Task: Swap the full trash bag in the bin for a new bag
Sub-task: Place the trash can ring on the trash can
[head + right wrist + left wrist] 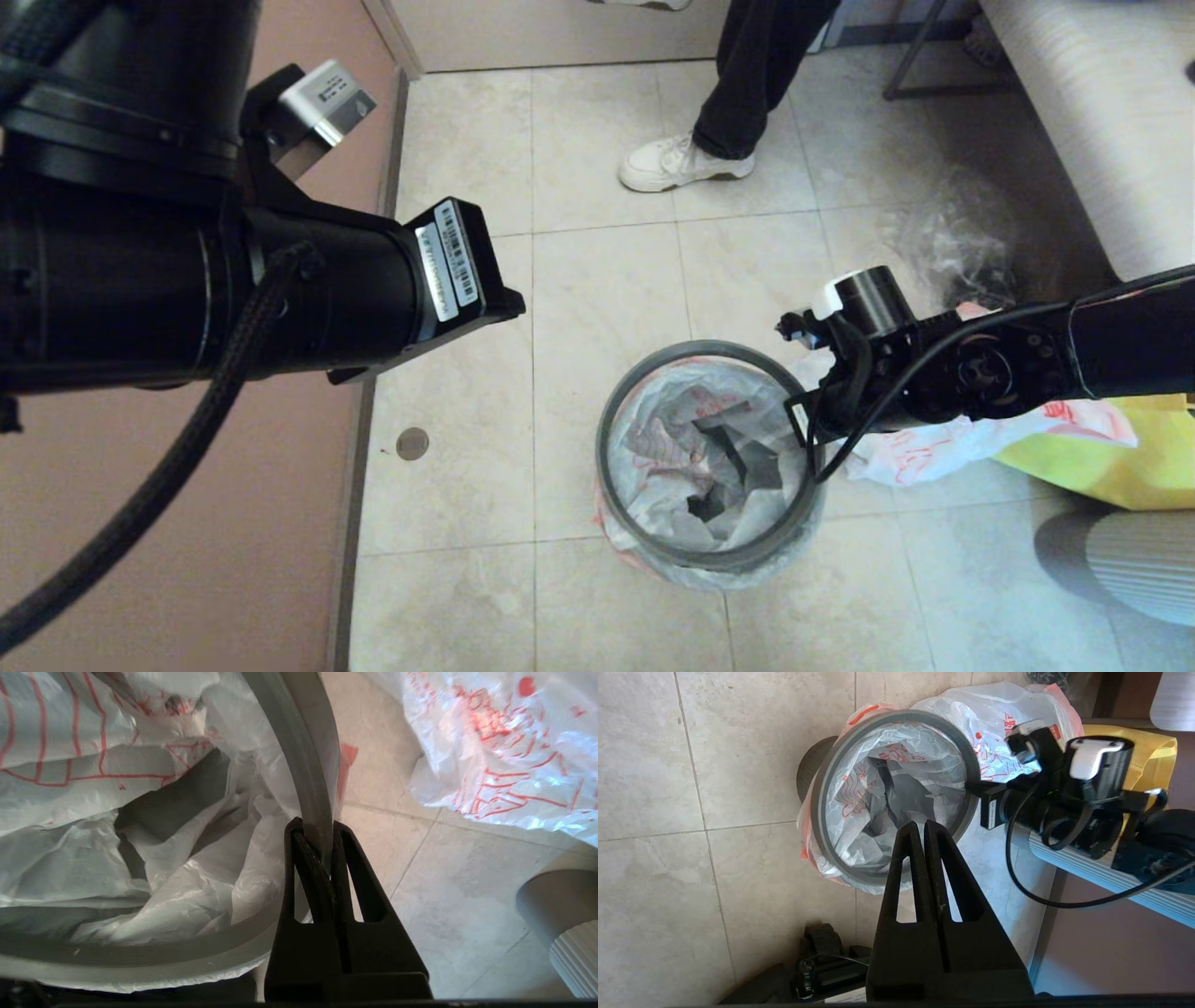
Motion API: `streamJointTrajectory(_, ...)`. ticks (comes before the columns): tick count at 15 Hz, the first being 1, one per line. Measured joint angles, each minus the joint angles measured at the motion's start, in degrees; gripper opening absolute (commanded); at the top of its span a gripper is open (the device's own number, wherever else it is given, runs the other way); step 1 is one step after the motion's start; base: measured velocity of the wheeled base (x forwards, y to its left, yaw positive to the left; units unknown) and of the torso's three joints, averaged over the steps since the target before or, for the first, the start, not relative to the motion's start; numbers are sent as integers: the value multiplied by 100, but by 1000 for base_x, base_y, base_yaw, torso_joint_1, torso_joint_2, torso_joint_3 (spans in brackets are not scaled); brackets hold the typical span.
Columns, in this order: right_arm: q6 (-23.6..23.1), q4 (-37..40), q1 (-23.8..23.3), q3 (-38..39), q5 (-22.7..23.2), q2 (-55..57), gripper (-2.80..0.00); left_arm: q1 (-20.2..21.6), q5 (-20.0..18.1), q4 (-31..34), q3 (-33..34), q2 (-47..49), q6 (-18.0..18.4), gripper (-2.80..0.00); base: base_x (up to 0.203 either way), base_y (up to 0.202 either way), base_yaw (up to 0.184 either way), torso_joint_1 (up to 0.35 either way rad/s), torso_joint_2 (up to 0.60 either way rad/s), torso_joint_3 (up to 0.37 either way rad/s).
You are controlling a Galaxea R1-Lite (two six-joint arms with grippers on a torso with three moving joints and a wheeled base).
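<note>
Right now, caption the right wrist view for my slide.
Right pincer shut on the bin's dark ring rim, new bag lining the bin, full trash bag lying on the floor beside.

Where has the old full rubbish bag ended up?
In the head view the full trash bag lies on the floor on the robot's right of the bin, partly under the right arm and against a yellow bag.
</note>
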Motion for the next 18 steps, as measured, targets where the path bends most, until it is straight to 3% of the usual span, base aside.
streamJointTrajectory(14,-37,-11,38,-130,0,238,-280,9,0,2,2,67,0,-280,0,0,0,0,0,0)
streamJointTrajectory(18,0,43,79,252,-6,-170,-280,9,0,0,5,66,0,-280,0,0,0,0,0,0)
